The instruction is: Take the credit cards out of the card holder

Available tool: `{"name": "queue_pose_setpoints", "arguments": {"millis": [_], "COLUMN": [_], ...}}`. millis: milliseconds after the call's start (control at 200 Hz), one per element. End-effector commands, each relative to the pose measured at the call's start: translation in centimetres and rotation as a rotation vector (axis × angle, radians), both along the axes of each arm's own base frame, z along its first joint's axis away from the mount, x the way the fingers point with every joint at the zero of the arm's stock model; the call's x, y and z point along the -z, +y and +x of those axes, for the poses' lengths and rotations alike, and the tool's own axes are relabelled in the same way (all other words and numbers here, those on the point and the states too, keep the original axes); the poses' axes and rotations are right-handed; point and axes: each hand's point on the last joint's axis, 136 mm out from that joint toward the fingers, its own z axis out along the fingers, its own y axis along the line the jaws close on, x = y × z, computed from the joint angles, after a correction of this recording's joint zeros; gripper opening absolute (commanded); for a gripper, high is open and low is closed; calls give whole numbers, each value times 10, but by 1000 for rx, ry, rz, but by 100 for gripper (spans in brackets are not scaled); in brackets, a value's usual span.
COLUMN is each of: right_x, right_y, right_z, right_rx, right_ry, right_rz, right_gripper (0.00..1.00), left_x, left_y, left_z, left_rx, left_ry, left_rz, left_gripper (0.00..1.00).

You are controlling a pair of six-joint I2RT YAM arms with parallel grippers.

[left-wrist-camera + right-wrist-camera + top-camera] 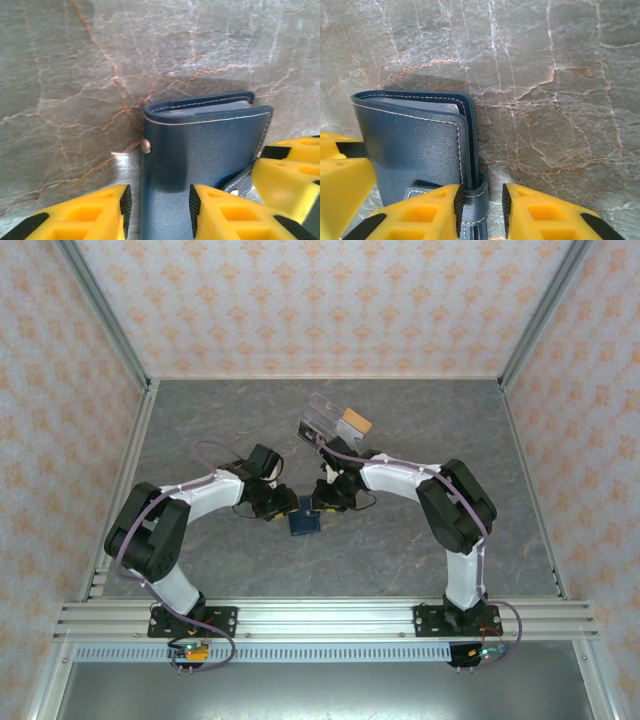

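We see the small navy-blue, white-stitched, book-style card holder [303,524] lying folded shut on the grey marbled table [420,550], between both tools. Our left gripper [160,202] straddles its edge by the metal snap stud [146,145], jaws narrowly apart, the outer yellow finger [75,220] just clear of the cover. Our right gripper [483,202] straddles the clasp tab [476,194], narrowly parted, with one pad touching it. Well behind, an orange-tan card [354,421] sits at a clear acrylic box [322,420].
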Motion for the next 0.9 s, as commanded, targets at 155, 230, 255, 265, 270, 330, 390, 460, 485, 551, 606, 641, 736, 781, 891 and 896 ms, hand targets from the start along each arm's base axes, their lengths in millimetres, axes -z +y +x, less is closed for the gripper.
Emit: {"name": "queue_pose_setpoints", "arguments": {"millis": [155,230,255,265,270,330,390,460,485,551,606,641,736,781,891,896], "right_x": [24,28,29,29,29,31,31,30,29,25,18,11,-7,-15,-33,-33], "right_y": [-17,-20,-21,-21,-21,-23,-24,-24,-24,-23,-20,-20,-19,-19,-20,-20], "right_z": [-6,-7,-7,-7,-7,-7,-7,-6,-6,-4,-3,0,6,8,11,11], "right_rx": [13,25,27,28,30,36,38,40,41,41,40,43,55,66,89,90], "right_ry": [39,40,41,42,41,41,38,33,31,17,-4,-26,-73,-93,-134,-134], "right_rz": [-121,-134,-136,-138,-137,-145,-150,-149,-149,-138,-112,-96,-55,-38,8,10], "right_gripper": [26,25,25,25,25,25,25,25,25,26,28,29,32,35,46,47], "left_x": [1,1,1,1,1,1,0,-3,-4,-9,-11,-12,-15,-16,-20,-20], "left_y": [-13,-13,-14,-14,-15,-17,-21,-25,-25,-25,-24,-24,-23,-23,-24,-24], "left_z": [-2,-2,-2,-2,-2,-1,0,1,2,3,3,3,4,4,5,5], "left_rx": [9,12,14,15,15,19,20,23,23,29,34,36,34,34,35,35], "left_ry": [16,16,16,15,15,15,13,5,2,-10,-19,-24,-32,-36,-45,-47], "left_rz": [-89,-92,-97,-99,-101,-116,-138,-160,-164,-165,-165,-166,-170,-173,-179,-179], "left_gripper": [38,38,38,38,38,38,36,33,32,28,23,20,12,8,4,3]}}
